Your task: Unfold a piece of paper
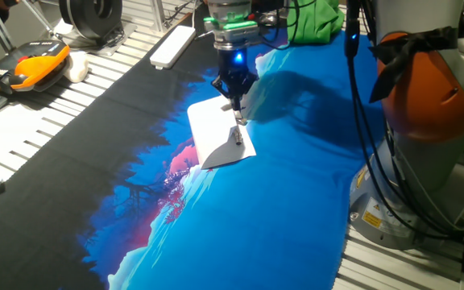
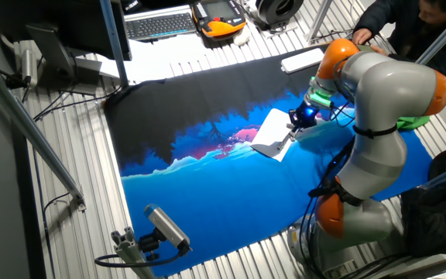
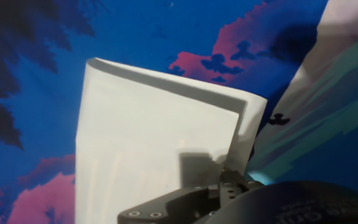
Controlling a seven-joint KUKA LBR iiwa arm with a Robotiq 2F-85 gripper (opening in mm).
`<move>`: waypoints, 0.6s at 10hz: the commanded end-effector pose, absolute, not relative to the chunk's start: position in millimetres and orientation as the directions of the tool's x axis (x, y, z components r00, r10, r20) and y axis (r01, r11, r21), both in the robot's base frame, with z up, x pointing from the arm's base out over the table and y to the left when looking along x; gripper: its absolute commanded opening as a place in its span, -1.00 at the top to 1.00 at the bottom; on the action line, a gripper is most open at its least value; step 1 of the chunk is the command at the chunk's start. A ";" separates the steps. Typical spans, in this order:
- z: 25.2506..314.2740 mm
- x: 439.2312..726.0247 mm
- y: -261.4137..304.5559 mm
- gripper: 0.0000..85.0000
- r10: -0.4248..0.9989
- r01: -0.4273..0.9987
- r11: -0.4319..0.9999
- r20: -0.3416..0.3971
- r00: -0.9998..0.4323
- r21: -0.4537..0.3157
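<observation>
The piece of paper (image 1: 214,129) is white and folded, lying on the blue and black printed cloth (image 1: 288,217). It also shows in the other fixed view (image 2: 268,133) and in the middle of the hand view (image 3: 148,143), where an upper layer stands raised along the right edge. My gripper (image 1: 238,135) points down at the paper's right edge, and its fingers look shut on that upper layer. The gripper sits at the paper's right side in the other fixed view (image 2: 293,132) and at the bottom of the hand view (image 3: 229,177).
A long white plastic bar (image 1: 172,47) lies at the cloth's far edge. An orange and black device (image 1: 26,66) and a keyboard (image 2: 159,25) lie on the slatted table. A green cloth (image 1: 312,20) is behind the gripper. The arm's base (image 1: 425,121) stands at the right.
</observation>
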State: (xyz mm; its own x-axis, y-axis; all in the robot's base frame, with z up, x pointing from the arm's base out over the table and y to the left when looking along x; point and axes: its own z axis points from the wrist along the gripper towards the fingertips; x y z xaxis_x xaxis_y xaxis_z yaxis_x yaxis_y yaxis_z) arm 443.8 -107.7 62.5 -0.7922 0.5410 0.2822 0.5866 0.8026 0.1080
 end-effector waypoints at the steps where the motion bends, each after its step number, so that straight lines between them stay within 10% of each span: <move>1: 62.6 443.9 -107.8 1.00 0.527 0.568 0.818 0.278 -0.803 0.089; 6: 62.6 443.9 -107.8 1.00 0.407 0.415 0.910 0.216 -0.887 -0.010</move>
